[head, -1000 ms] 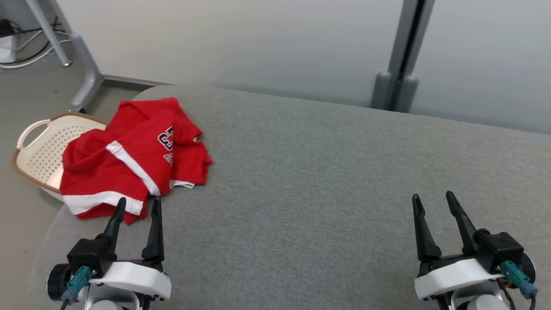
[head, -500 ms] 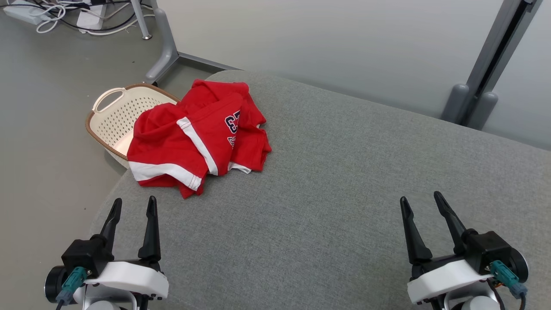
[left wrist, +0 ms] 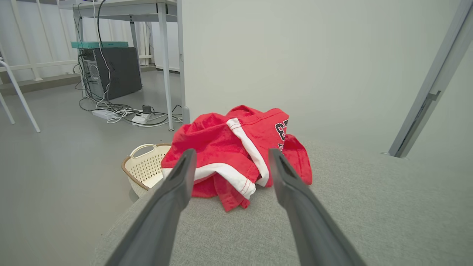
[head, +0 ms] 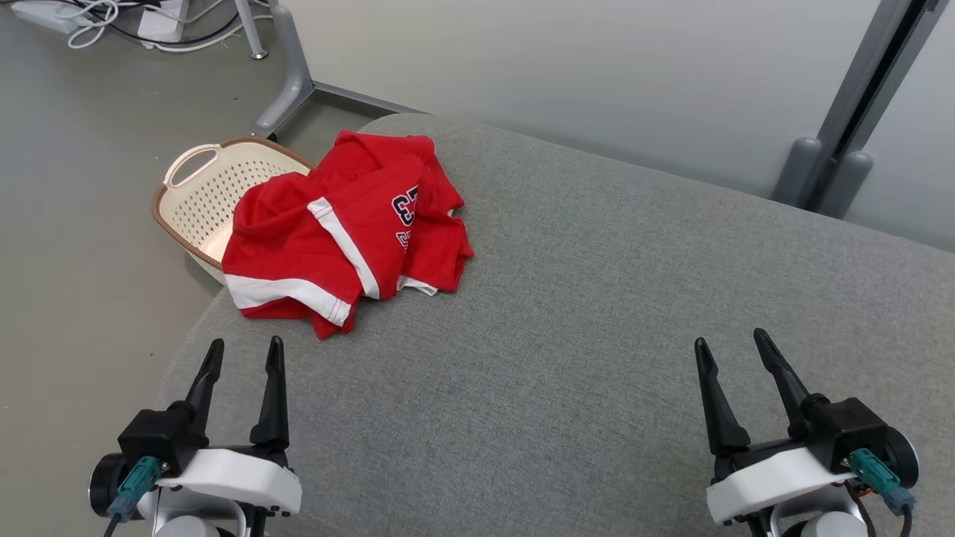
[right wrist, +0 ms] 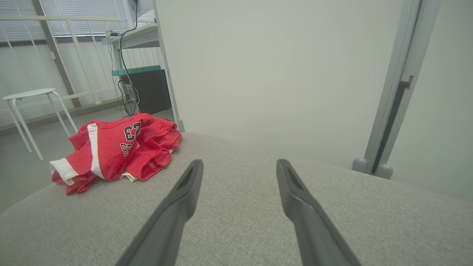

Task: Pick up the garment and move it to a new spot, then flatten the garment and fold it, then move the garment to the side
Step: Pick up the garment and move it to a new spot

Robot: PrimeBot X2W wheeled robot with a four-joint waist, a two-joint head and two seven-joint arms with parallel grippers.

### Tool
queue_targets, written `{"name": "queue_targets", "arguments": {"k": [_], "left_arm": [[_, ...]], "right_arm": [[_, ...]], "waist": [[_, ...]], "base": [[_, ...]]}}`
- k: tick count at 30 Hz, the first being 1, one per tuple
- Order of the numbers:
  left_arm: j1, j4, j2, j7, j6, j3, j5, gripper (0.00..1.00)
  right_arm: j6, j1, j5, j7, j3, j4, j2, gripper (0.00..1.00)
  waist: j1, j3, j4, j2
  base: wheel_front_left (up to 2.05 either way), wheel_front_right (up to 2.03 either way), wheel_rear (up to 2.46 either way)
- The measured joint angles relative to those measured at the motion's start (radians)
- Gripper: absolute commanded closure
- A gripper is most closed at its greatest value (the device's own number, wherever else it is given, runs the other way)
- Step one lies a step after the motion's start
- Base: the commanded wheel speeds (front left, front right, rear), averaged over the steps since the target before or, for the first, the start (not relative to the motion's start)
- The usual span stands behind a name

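The garment is a crumpled red shirt with white stripes and dark numerals, lying at the far left corner of a grey cushioned surface. It also appears in the left wrist view as the garment just ahead of the fingers, and in the right wrist view as the garment off to the left. My left gripper hovers open a short way in front of the shirt, touching nothing. My right gripper stands open over bare cushion at the lower right, far from the shirt.
A cream perforated basket with a brown rim sits on the floor beside the cushion's left edge, partly under the shirt. Cables and a power strip lie on the floor beyond. A grey post stands behind the cushion on the right.
The head camera has turned left, shifting the whole picture right. The left gripper now sits a little back from the shirt's hem. Both grippers stay open.
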Motion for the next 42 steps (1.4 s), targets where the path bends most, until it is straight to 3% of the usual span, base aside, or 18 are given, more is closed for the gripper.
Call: {"name": "queue_targets", "arguments": {"k": [6,14,29,30,31,32,37,42], "left_arm": [[-0.068,0.069,-0.001,0.0,-0.008,-0.032,-0.009,0.0],[-0.274,0.25,0.004,0.0,-0.021,-0.032,-0.044,0.0],[-0.64,0.78,0.096,0.0,-0.035,-0.007,-0.184,0.0],[-0.652,0.801,0.099,0.001,-0.035,-0.009,-0.196,0.2],[-0.66,0.815,0.102,0.001,-0.035,-0.008,-0.21,0.55],[-0.668,0.823,0.107,0.001,-0.035,-0.007,-0.217,1.0],[-0.674,0.768,0.135,0.001,-0.036,-0.001,-0.231,1.0],[-0.586,0.549,0.152,0.001,-0.025,0.048,-0.158,1.0]], "right_arm": [[0.0,-0.015,-0.002,0.016,0.008,-0.021,0.0,0.0],[0.0,-0.096,-0.017,0.055,0.046,-0.068,-0.031,0.0],[0.0,-0.211,-0.007,0.062,0.067,-0.074,-0.085,0.0],[0.0,-0.213,-0.006,0.06,0.066,-0.072,-0.088,0.0],[0.0,-0.215,-0.005,0.059,0.066,-0.068,-0.089,0.0],[0.0,-0.216,-0.002,0.059,0.064,-0.066,-0.091,0.0],[0.0,-0.226,-0.001,0.058,0.051,-0.064,-0.092,0.0],[0.0,-0.22,-0.001,0.052,0.034,-0.059,-0.087,0.0]], "waist": [[0.0,0.039,-0.013,0.0],[0.0,0.146,-0.057,0.0],[0.0,0.384,-0.219,0.0],[0.0,0.392,-0.226,0.0],[0.0,0.398,-0.232,-0.0001],[0.0,0.403,-0.235,0.0],[0.0,0.401,-0.225,0.0],[0.0,0.368,-0.202,0.0]], "base": [[0.0,0.0,0.0],[0.0,0.0,0.0],[0.0,0.0,0.0],[0.0,0.0,0.0],[0.0,0.0,0.0],[0.0,0.0,0.0],[0.0,0.0,0.0],[0.0,0.0,0.0]]}}
